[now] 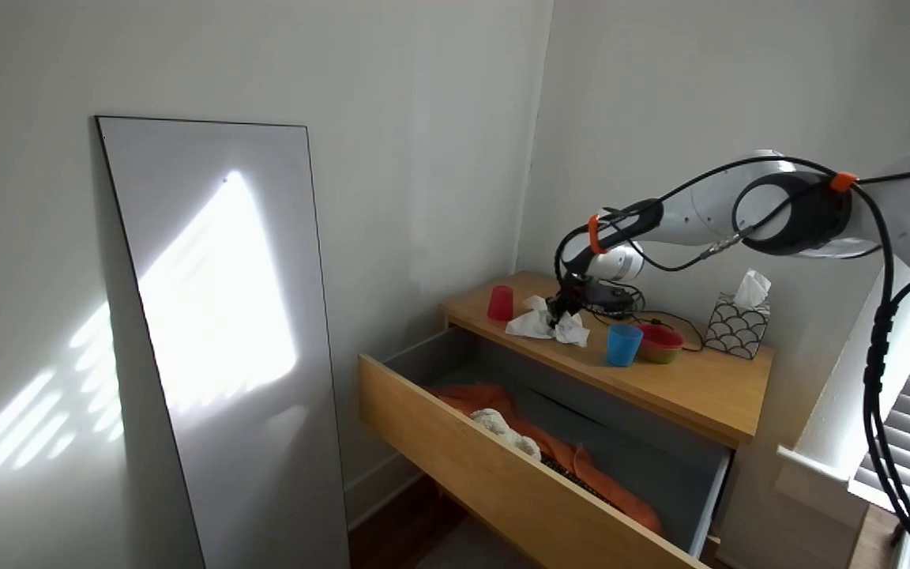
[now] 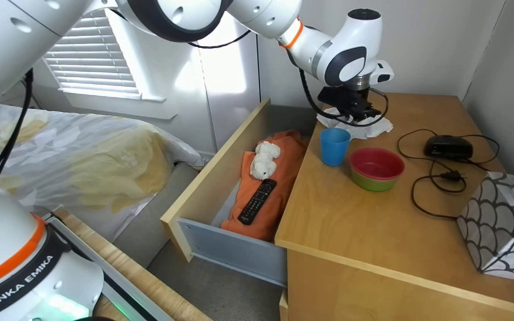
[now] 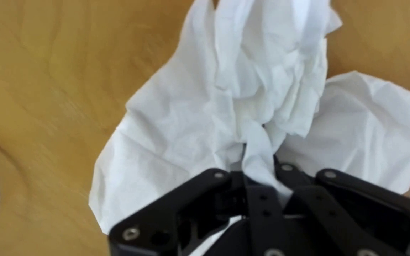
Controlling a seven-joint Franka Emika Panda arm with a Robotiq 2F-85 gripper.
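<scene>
Black two-fingered gripper (image 3: 260,165) is pinching crumpled white tissue paper (image 3: 176,131), jaws pressed together! The paper's lying near the front edge of the tan wooden dresser (image 2: 350,218), a tapered blue cup (image 2: 335,146) standing nearby.

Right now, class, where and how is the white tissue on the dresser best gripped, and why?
I'd judge by the bunched folds of the white tissue, coming from above: they stand raised from the dresser top and give something to pinch, while the outer flaps look flatter. The hand points down there, shut on the tissue.
</scene>
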